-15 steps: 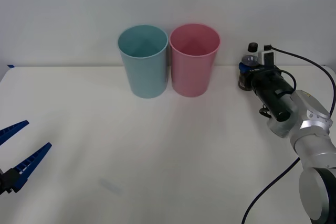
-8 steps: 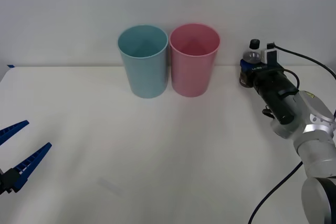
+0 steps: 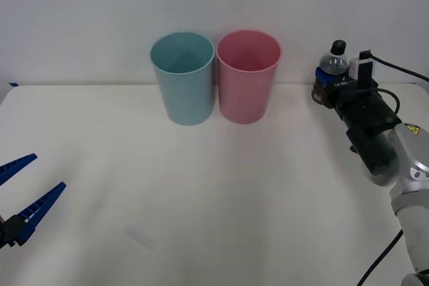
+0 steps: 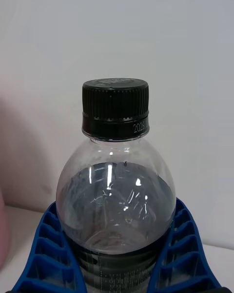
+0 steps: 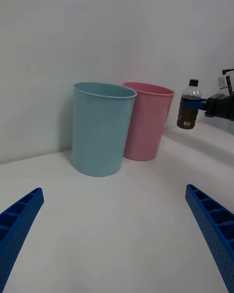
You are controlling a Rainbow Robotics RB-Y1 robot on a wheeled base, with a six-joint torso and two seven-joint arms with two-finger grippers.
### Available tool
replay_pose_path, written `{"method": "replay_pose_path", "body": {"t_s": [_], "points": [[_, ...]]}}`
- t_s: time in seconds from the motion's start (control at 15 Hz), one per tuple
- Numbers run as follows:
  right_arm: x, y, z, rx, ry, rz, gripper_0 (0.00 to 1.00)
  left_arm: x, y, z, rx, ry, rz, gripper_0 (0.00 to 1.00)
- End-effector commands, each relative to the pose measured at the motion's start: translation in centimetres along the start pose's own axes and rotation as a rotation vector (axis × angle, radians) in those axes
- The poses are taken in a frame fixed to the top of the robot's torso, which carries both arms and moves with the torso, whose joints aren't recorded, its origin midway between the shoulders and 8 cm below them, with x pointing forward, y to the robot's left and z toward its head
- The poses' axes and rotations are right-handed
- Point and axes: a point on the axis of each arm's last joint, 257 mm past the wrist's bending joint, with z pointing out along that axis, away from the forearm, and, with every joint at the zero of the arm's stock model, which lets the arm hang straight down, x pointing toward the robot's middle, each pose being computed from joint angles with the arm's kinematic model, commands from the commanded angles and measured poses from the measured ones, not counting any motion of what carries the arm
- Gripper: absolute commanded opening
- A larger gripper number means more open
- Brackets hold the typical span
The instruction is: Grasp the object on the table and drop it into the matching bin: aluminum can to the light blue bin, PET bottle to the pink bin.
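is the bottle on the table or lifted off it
Lifted. In the left wrist view the PET bottle hangs upright in the right gripper, its base above the table, beside the pink bin.

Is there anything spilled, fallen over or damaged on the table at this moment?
Nothing stands out. The light blue bin and the pink bin stand upright side by side, the PET bottle is capped and upright in the right gripper, and the left gripper waits open.
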Motion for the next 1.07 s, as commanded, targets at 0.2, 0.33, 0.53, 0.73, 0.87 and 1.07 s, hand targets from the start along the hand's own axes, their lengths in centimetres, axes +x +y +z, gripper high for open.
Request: {"method": "replay_pose_path", "body": {"t_s": [0.2, 0.33, 0.53, 0.73, 0.87, 1.07], "points": [[-3.8, 0.0, -2.6, -0.021, -0.071, 0.025, 0.00, 0.0, 0.0, 0.0, 0.000, 0.000, 0.000, 1.00], [-5.9, 0.3, -3.5, -0.039, -0.104, 0.045, 0.00, 0.0, 0.0, 0.0, 0.000, 0.000, 0.000, 1.00], [-9.1, 1.1, -4.3, -0.116, -0.144, 0.108, 0.00, 0.0, 0.0, 0.0, 0.000, 0.000, 0.000, 1.00], [-12.4, 1.8, -5.3, -0.191, -0.183, 0.176, 0.00, 0.0, 0.0, 0.0, 0.000, 0.000, 0.000, 1.00], [-14.9, 2.6, -6.0, -0.236, -0.210, 0.216, 0.00, 0.0, 0.0, 0.0, 0.000, 0.000, 0.000, 1.00], [-17.8, 4.7, -6.2, -0.315, -0.232, 0.254, 0.00, 0.0, 0.0, 0.0, 0.000, 0.000, 0.000, 1.00]]}}
